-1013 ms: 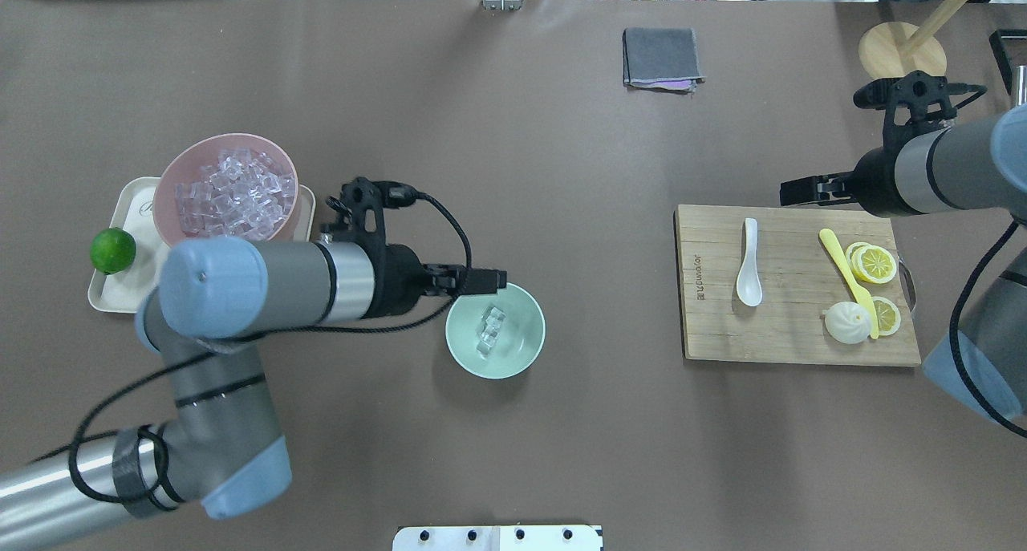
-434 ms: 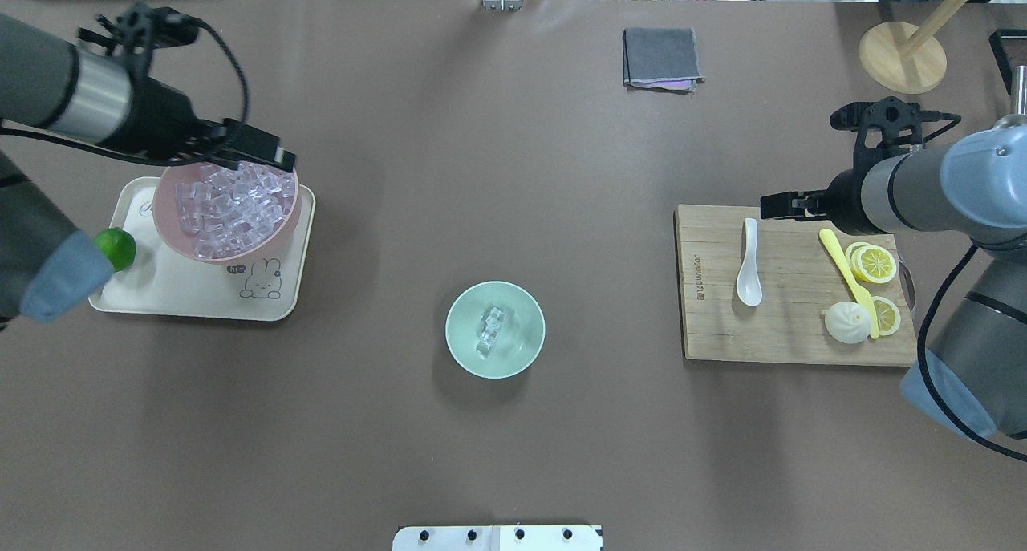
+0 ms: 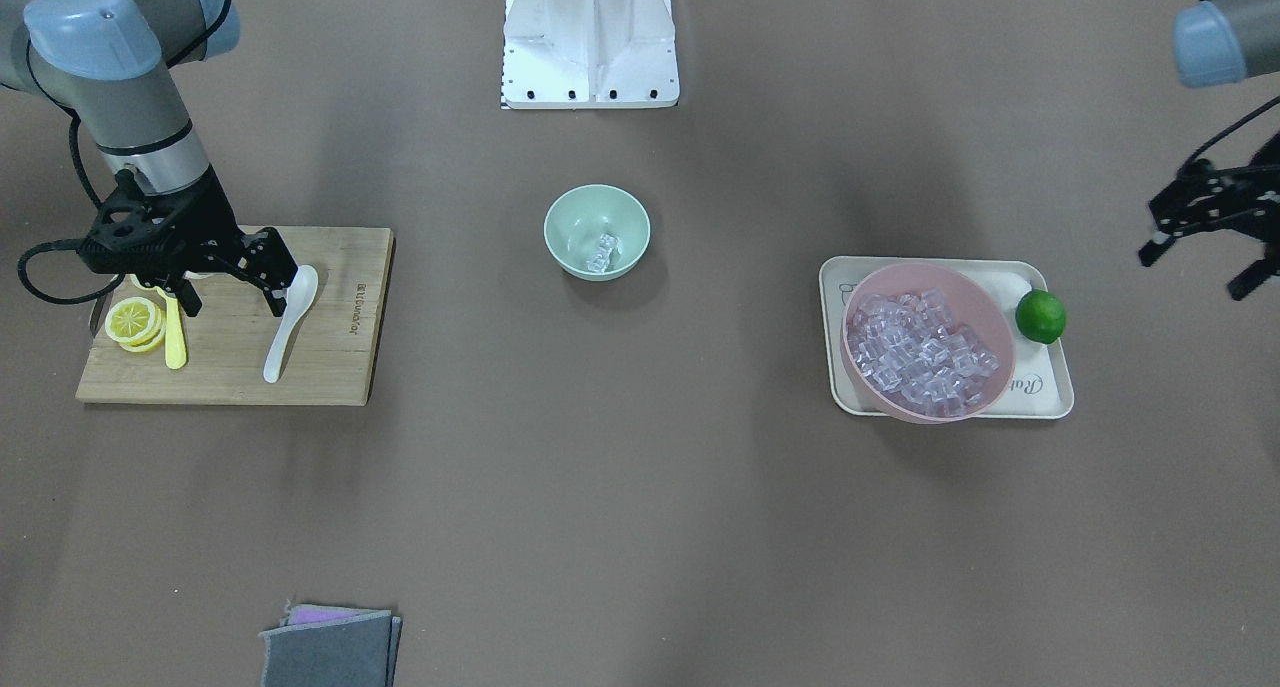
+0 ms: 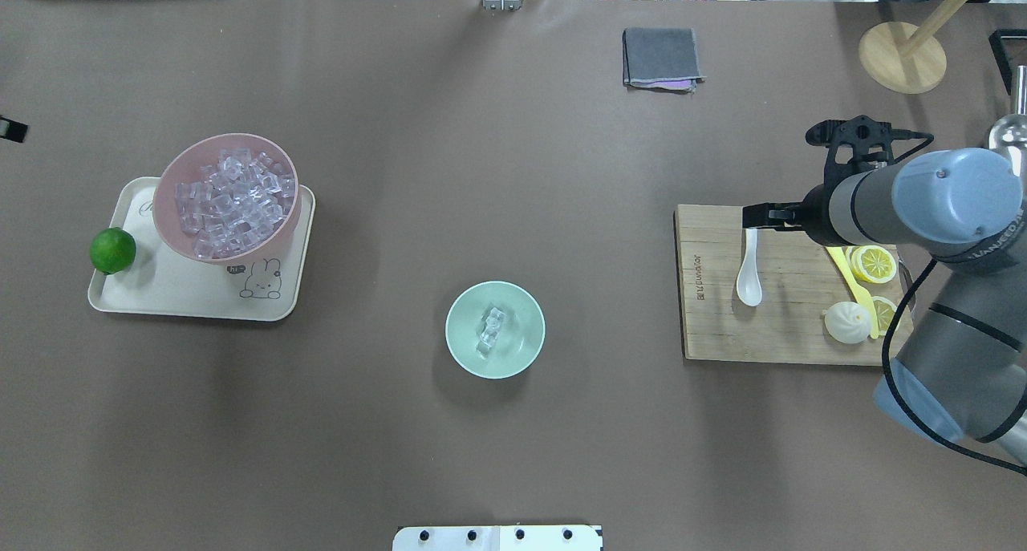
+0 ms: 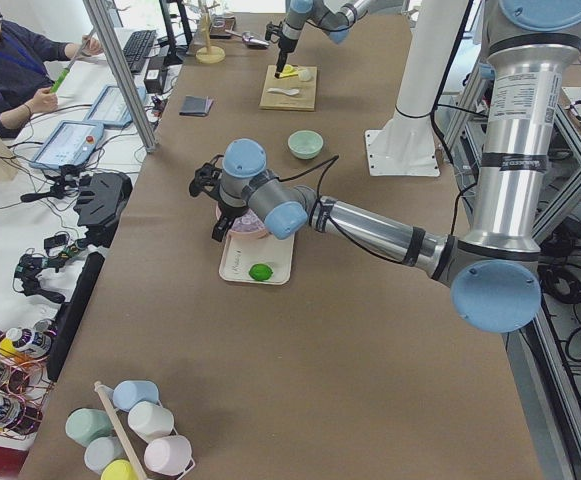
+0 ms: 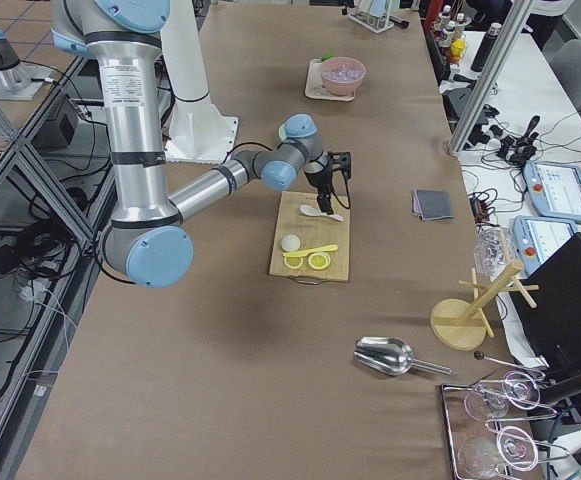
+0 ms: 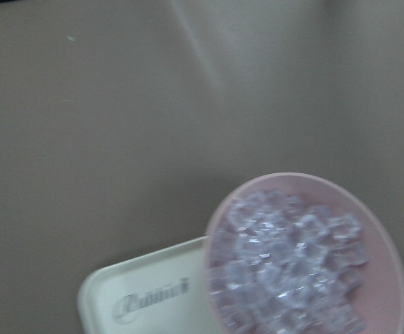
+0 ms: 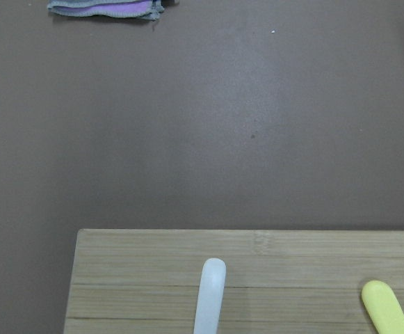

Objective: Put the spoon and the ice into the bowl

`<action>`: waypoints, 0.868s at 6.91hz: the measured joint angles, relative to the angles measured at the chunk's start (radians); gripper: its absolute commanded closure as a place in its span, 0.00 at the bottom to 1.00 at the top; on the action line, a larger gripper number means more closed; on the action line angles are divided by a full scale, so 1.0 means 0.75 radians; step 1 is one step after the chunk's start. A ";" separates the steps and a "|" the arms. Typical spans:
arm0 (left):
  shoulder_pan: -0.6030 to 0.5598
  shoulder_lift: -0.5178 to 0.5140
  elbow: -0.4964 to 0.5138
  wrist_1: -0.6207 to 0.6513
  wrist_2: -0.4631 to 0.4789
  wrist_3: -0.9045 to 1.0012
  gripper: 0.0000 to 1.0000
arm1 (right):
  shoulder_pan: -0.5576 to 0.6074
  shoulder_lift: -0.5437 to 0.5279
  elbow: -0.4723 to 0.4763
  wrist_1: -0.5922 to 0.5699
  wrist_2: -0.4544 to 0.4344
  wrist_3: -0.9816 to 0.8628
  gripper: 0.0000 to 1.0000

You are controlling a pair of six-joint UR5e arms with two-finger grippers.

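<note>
The mint-green bowl (image 4: 523, 352) stands alone in the middle of the table (image 4: 610, 423), with wide bare table on all its sides. Inside it lies the ice (image 4: 490, 330), one small clump; I cannot count its cubes exactly.

Well to the robot's right of the bowl is one wooden cutting board (image 4: 770, 334). The one white spoon (image 4: 748, 282) lies flat on it, near the board edge that faces the bowl. Its scoop is toward the robot and its handle points away. The right gripper (image 4: 752, 212) hovers over the spoon. In the front-facing view its two fingers stand apart with nothing between them. Farther from the bowl, the board also carries one yellow knife (image 3: 175, 342), some lemon slices (image 4: 873, 264), at least two, and one white bun (image 4: 846, 323).

Well to the robot's left of the bowl is one cream tray (image 4: 176, 294). One pink bowl (image 4: 163, 202) on it is heaped with many more cubes. One lime (image 4: 112, 250) sits at the tray edge farthest from the green bowl. The left gripper (image 3: 1195, 267) hangs beyond the tray, fingers spread and empty.

One folded grey cloth (image 4: 662, 58) lies beyond the bowl, near the far table edge.
</note>
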 measured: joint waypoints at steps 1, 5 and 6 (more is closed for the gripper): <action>-0.133 0.011 0.011 0.178 -0.003 0.275 0.00 | -0.032 0.008 -0.023 0.004 -0.042 0.037 0.06; -0.289 0.014 0.024 0.377 -0.005 0.579 0.00 | -0.128 0.014 -0.156 0.136 -0.181 0.189 0.47; -0.290 0.014 0.024 0.379 -0.004 0.581 0.00 | -0.140 0.013 -0.167 0.149 -0.197 0.221 0.55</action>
